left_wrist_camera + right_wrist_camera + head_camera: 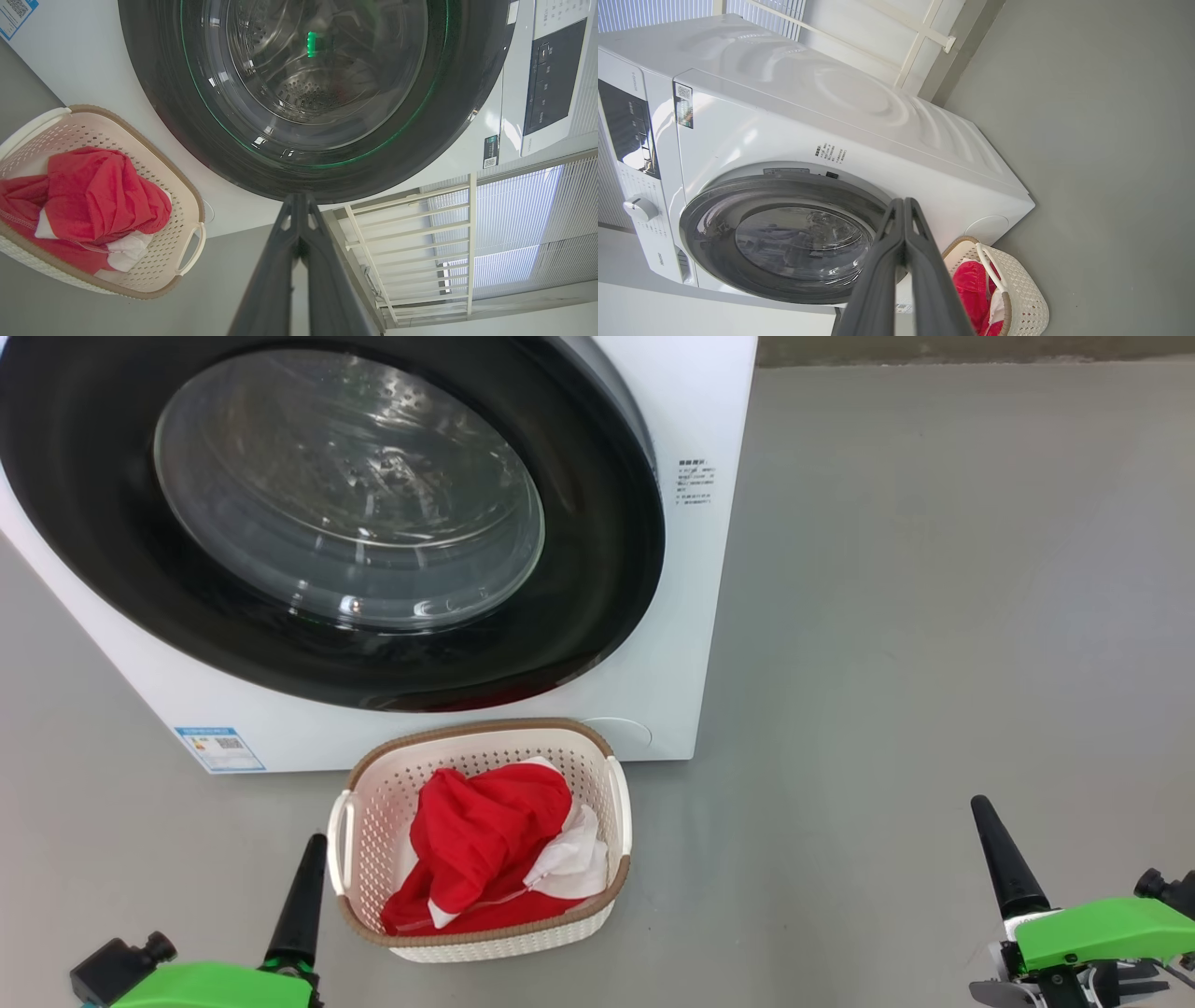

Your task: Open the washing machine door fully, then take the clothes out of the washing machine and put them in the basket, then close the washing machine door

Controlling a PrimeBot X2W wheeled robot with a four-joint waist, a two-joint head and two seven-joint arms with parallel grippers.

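Washing machine [695,569] stands far left, its door [597,569] shut flush. Just nearer sits the basket [373,803], holding the red-and-white clothes [485,840]. Left gripper [313,859] and right gripper [988,826] have fingers pressed together, empty.

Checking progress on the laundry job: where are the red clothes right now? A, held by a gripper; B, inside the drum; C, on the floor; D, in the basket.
D: the clothes lie heaped in the basket, in front of the washing machine.
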